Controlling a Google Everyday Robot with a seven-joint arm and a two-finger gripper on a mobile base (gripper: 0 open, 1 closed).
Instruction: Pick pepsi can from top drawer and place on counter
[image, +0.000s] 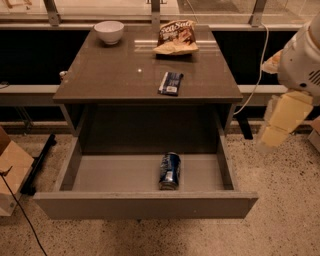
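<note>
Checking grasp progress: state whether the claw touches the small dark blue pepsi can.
Apart. The camera view shows the claw over the floor, right of the grey-brown counter, far from the can in the open grey drawer.
</note>
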